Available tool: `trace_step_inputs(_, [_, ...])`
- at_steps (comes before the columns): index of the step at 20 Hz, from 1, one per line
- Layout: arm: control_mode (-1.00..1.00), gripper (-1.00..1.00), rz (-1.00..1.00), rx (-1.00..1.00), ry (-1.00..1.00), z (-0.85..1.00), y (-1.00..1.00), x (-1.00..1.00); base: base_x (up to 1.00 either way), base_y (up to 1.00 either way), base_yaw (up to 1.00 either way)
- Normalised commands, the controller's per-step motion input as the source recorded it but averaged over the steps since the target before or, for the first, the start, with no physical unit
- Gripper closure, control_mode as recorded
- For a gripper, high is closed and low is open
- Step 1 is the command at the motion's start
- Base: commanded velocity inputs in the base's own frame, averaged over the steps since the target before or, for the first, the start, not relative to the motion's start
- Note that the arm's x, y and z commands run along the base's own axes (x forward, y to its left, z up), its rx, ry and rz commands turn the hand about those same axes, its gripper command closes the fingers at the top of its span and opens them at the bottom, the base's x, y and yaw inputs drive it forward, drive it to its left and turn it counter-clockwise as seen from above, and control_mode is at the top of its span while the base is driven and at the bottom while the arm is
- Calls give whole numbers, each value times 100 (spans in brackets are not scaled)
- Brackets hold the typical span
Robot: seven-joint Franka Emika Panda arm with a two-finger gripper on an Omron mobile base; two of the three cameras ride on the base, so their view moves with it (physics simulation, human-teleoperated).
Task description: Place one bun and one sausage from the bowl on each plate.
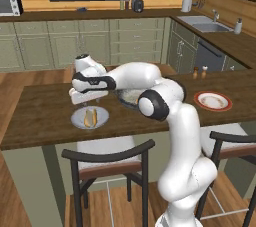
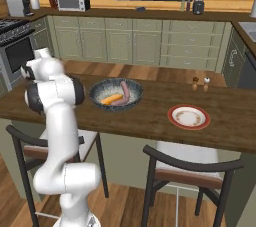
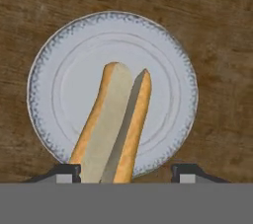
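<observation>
A yellow-orange bun (image 3: pixel 116 119), split along its length, lies on the light grey plate (image 3: pixel 163 60) with the speckled rim. My gripper (image 3: pixel 126 172) hovers just above it, open, with its fingertips (image 3: pixel 66 171) spread wide on either side of the bun's near end. From the left base view the gripper (image 1: pixel 88 102) hangs over the grey plate (image 1: pixel 102 116) and the bun (image 1: pixel 90 118). The speckled bowl (image 2: pixel 100 87) holds the other bun (image 2: pixel 111 99) and two sausages (image 2: pixel 125 89). The white plate with the red-orange rim (image 2: pixel 188 116) lies bare to the right.
Everything rests on a dark wooden counter (image 1: pixel 45 111) with stools along its near edge. Salt and pepper shakers (image 2: pixel 200 83) stand at the back right of the counter. My arm's elbow (image 1: pixel 152 103) hangs clear of the bowl.
</observation>
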Motion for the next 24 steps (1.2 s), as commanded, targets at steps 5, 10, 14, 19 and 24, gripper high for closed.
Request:
trace_step_inputs(5, [-100, -100, 0, 9, 0, 44, -100, 36, 0, 0, 0])
trace_step_inputs(10, [-100, -100, 0, 7, 0, 43, -100, 82, 0, 0, 0])
trace_step_inputs(14, [-100, -100, 0, 10, 0, 14, -100, 85, 0, 0, 0])
trace_step_inputs(19, [-100, -100, 0, 19, 0, -19, -100, 93, 0, 0, 0])
trace_step_inputs(24, [-100, -100, 0, -8, -4, -59, -92, 85, 0, 0, 0])
